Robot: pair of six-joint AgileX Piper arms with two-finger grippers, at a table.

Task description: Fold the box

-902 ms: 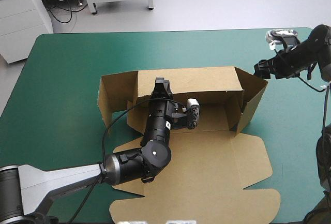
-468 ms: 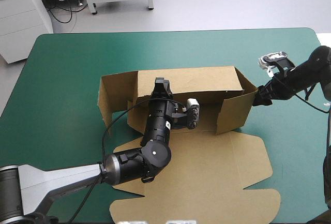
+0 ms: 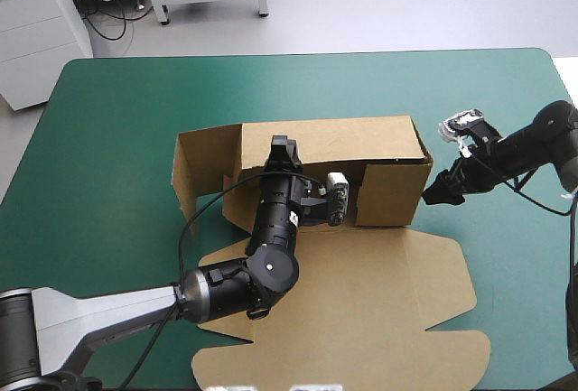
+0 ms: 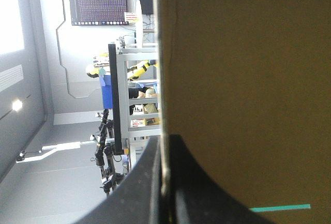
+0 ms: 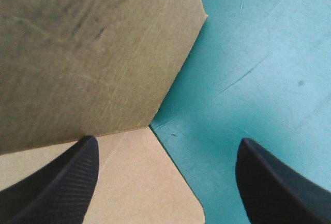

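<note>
The box (image 3: 397,256) is a cut sheet of brown board, half raised, lying about the middle of the teal-green desk (image 3: 108,111) and reaching toward its near edge. Its long far wall (image 3: 334,138) stands upright, running along the desk's width. At the end toward the desk's left edge a side wall (image 3: 203,170) stands as well. At the end toward the right edge a side flap (image 3: 390,194) stands turned inward across the floor. The wide lid panel (image 3: 361,319), with rounded tabs, lies flat.
</note>
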